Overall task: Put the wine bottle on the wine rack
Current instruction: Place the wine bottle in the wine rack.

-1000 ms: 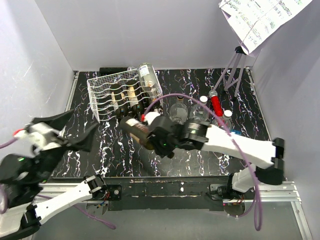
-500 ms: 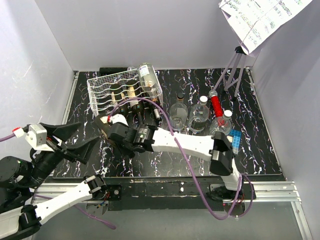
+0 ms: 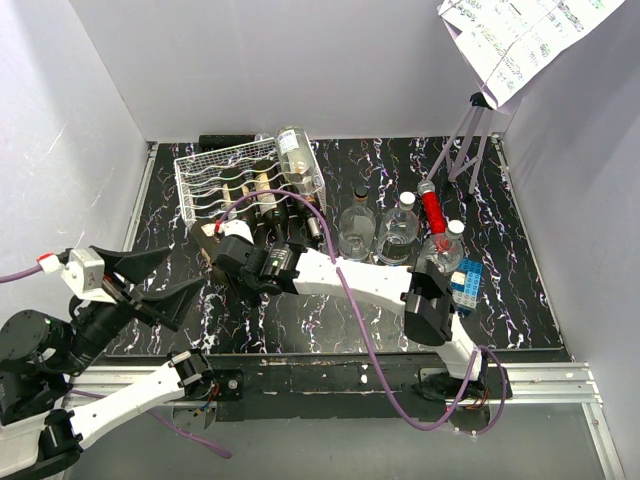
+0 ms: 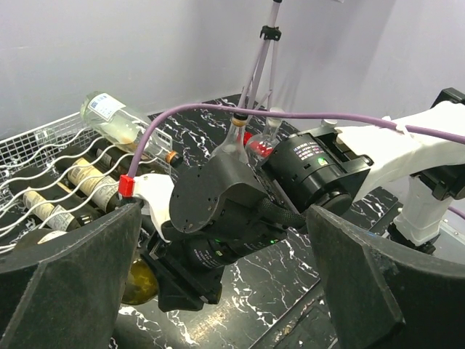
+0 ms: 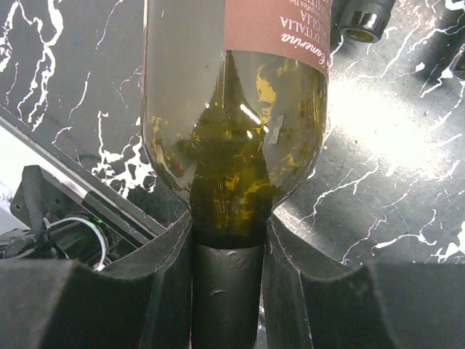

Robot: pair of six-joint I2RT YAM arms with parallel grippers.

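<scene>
A green wine bottle (image 5: 232, 131) with a pinkish label is held by its dark-foiled neck in my right gripper (image 5: 227, 291), which is shut on it. From above, the right gripper (image 3: 224, 256) sits at the near edge of the white wire wine rack (image 3: 205, 180), and only a bit of the bottle (image 3: 205, 248) shows beside it. The rack holds several dark bottles, and a clear one (image 3: 293, 155) lies on its right side. My left gripper (image 3: 158, 282) hovers wide open at the near left, with nothing between its fingers (image 4: 65, 291).
Three clear glass bottles (image 3: 357, 225) (image 3: 400, 228) stand right of the rack. A red object (image 3: 432, 208) and a blue block (image 3: 468, 278) sit further right. A tripod (image 3: 470, 140) with a paper sheet (image 3: 520, 35) is at the back right.
My right arm has swung left from the middle of the table to the rack's near edge, carrying the bottle. The left gripper has shifted slightly, still open.
</scene>
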